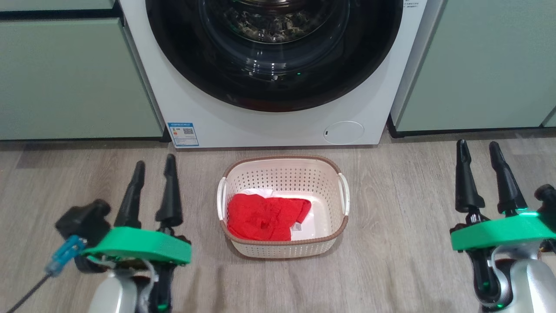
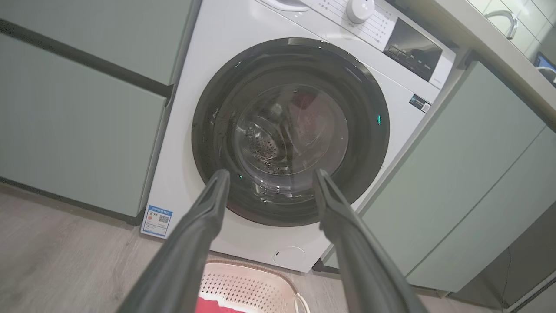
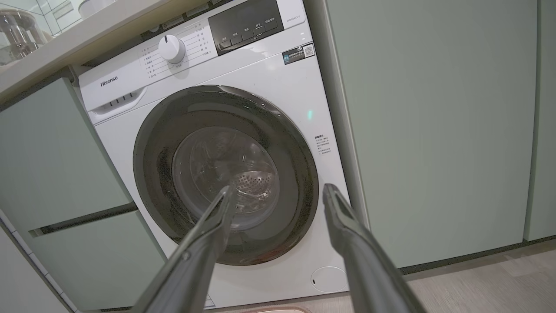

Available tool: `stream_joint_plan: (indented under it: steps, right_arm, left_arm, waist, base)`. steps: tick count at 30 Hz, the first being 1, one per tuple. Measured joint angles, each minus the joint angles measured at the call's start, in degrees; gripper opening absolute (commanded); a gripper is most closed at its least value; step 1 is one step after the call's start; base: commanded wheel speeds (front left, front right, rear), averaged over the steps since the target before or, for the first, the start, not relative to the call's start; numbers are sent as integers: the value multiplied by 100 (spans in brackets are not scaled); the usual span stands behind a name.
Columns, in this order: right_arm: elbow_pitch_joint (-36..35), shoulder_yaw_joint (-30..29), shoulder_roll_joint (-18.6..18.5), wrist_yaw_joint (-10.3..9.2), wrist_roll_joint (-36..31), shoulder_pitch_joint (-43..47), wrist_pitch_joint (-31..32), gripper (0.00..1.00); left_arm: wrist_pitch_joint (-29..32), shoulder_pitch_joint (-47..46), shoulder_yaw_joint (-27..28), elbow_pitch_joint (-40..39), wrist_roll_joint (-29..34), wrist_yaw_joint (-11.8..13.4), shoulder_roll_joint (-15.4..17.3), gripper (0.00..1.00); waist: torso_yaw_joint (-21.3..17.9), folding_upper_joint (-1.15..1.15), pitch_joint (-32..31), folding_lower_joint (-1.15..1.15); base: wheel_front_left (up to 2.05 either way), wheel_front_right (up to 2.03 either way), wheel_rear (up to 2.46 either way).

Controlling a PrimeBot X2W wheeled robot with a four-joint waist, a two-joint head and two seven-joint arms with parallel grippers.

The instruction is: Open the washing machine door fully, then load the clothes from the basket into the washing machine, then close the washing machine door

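Observation:
The white washing machine [image 1: 208, 113] [image 2: 208, 65] [image 3: 278, 78] stands straight ahead, its round black-rimmed door [image 1: 273, 87] [image 2: 365, 130] [image 3: 299, 174] shut flat against the front. On the floor before it sits the cream basket [image 1: 282, 176] [image 2: 247, 284] holding the clothes: a red garment [image 1: 260, 217] over a bit of white fabric [image 1: 258, 191]. My left gripper [image 1: 153, 163] [image 2: 269, 174] hovers open to the basket's left. Right of the basket, my right gripper [image 1: 478, 148] [image 3: 278, 189] is open too. Both are empty and well short of the door.
Pale green cabinets [image 1: 65, 78] [image 1: 486, 65] flank the machine on both sides. A round filter cover [image 1: 344, 132] and a blue sticker [image 1: 183, 134] mark the machine's lower front. Grey wood floor [image 1: 399, 208] stretches around the basket. A countertop [image 3: 65, 39] runs above the machine.

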Motion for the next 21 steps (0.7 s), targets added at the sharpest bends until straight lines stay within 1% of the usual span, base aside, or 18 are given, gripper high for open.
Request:
stream_joint_plan:
  steps: [2, 7, 11, 16, 18, 21]
  right_arm:
    - [4, 2, 0, 0, -112, 2, -7, 100]
    - [121, 130, -2, 0, -494, 23, -111, 100]
    - [315, 219, -2, 0, -584, 55, -175, 100]
    - [553, 270, -2, 0, -810, 121, -274, 100]
    - [713, 267, -2, 0, -799, 121, -305, 100]
    - [947, 288, -2, 0, -926, 121, -352, 100]
  left_arm:
    - [-38, 0, -114, -20, 245, 2, 4, 100]
    - [-109, 0, -332, -81, 762, 145, 7, 100]
    - [-156, 3, -512, -49, 1080, 196, 18, 100]
    - [-252, 19, -657, 188, 1430, 253, 37, 100]
    - [-294, 30, -693, 303, 1546, 294, 38, 100]
    - [-342, 45, -812, 557, 1702, 225, 46, 100]
  waist:
    - [-10, 0, -13, 0]
    - [-23, 0, -51, 0]
    - [-30, 0, -90, 0]
    - [-32, 0, -135, 0]
    - [-34, 0, -148, 0]
    - [-41, 0, -166, 0]
  base:
    - [0, 0, 0]
    - [0, 0, 0]
    - [0, 0, 0]
    - [0, 0, 0]
    - [0, 0, 0]
    - [0, 0, 0]
